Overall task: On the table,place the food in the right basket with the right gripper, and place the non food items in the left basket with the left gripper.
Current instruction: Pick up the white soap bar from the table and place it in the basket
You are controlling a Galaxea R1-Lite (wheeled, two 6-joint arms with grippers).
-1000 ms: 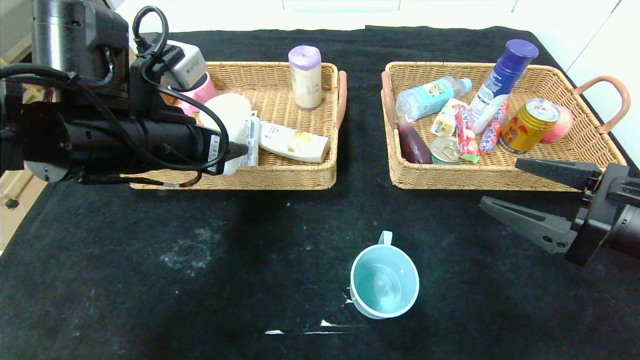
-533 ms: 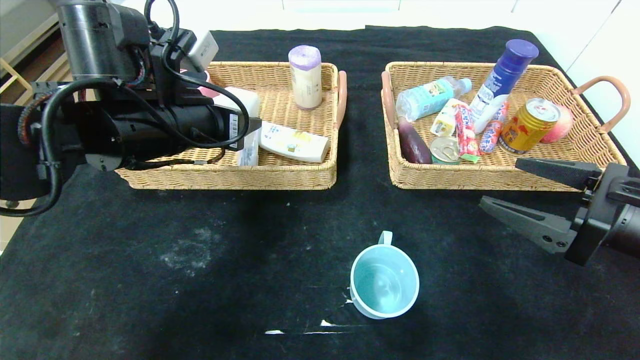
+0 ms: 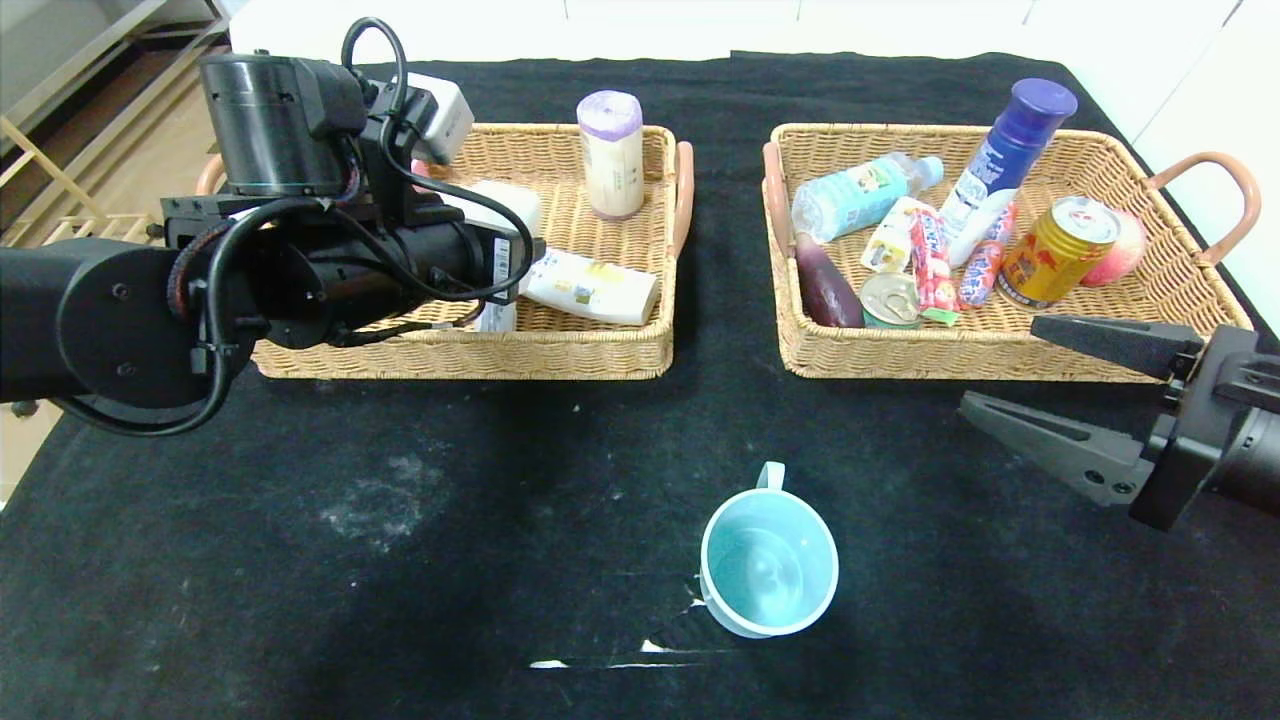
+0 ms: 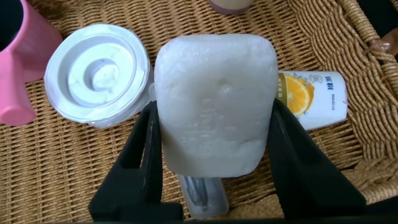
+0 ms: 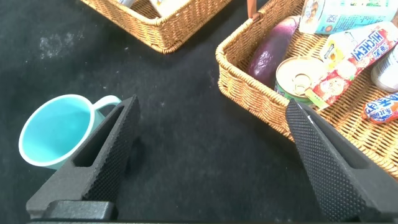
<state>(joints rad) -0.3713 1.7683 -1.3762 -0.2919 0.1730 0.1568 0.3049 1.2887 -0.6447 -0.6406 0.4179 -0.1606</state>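
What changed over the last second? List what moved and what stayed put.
The left gripper, shut on the white soap-like block, travelled farther out over the left basket, its arm swinging toward the middle of the table. The right gripper stayed open beside the right basket; the teal mug did not move.

On the desk (image 3: 400, 560), a teal mug (image 3: 768, 563) stands upright near the front edge. The left arm reaches over the left basket (image 3: 560, 345). The right gripper (image 3: 1010, 375), jaws spread wide, hovers before the right basket's (image 3: 1000, 345) front wall.
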